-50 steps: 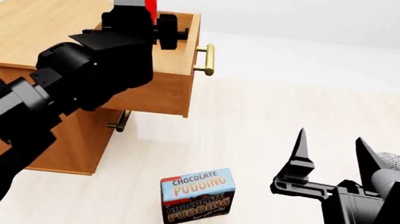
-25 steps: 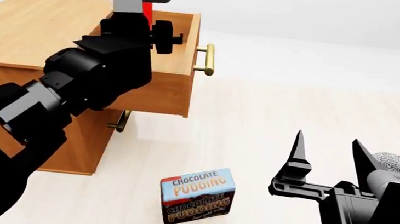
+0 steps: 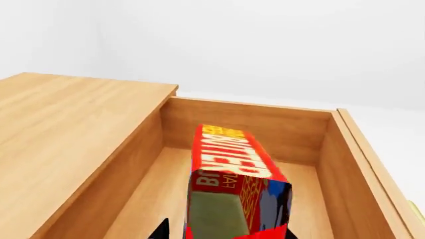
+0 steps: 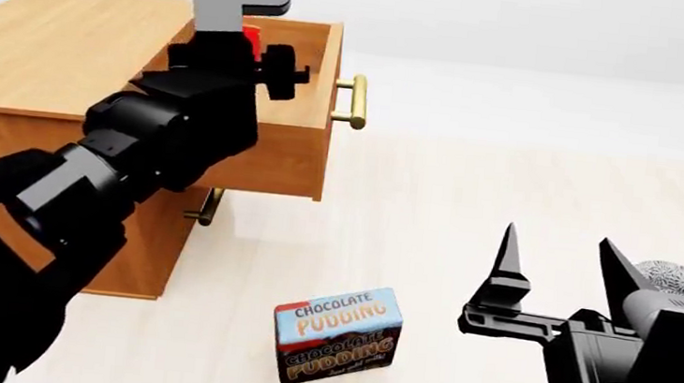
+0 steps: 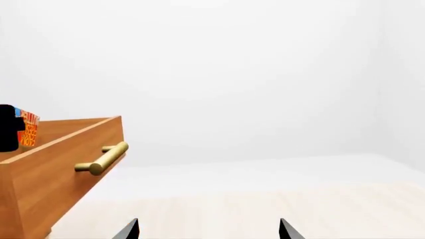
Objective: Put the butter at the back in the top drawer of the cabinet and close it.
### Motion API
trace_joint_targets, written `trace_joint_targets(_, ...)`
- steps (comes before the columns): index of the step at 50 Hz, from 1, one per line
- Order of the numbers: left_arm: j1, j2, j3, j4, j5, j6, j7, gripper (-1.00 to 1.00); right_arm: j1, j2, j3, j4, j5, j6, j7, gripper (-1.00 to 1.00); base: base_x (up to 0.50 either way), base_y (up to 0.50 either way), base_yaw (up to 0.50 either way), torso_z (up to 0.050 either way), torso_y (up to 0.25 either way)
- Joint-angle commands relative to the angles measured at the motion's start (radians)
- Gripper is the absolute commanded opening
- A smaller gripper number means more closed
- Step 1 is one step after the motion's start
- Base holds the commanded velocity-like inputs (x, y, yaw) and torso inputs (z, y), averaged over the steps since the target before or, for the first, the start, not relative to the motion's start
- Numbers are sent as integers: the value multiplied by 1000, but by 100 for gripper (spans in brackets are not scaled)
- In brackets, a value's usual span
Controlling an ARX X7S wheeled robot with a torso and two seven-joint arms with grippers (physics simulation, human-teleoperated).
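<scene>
Holding the butter (image 3: 236,186) over the open top drawer (image 3: 312,119), your left gripper (image 4: 246,43) sits at the upper left of the head view, its jaws apparently clamped on the box, though the wrist view shows only dark tips at the box's lower edge, so the grip is hard to confirm. You can see the red box tilted, one end inside the drawer cavity, with bare wooden floor around it; whether it touches that floor is unclear. The drawer juts out of the cabinet (image 4: 67,43), its brass handle (image 4: 351,101) facing right. Your right gripper (image 4: 560,269) hovers at the lower right of the head view above the pale floor (image 4: 481,186), jaws spread apart and empty. Near the bottom centre, the chocolate pudding box (image 4: 338,335) stands on the floor, well apart from both grippers.
</scene>
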Motion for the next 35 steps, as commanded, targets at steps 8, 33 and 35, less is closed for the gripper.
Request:
trace_joint_targets(8,-21,6,-17,-19,44,11,20,100,-1,-4,-8,19,-8,-13,-10,100,0,0,0,0,0)
trace_joint_targets(33,-13,-154,-30,414,61,44,-71,100,6,-2,-15,12,-4,-12,-2,100,0,0,0,0,0)
trace_joint_targets(35,-6,-169,-28,458,69,54,-67,100,7,-1,-15,8,-2,-10,1,100,0,0,0,0,0)
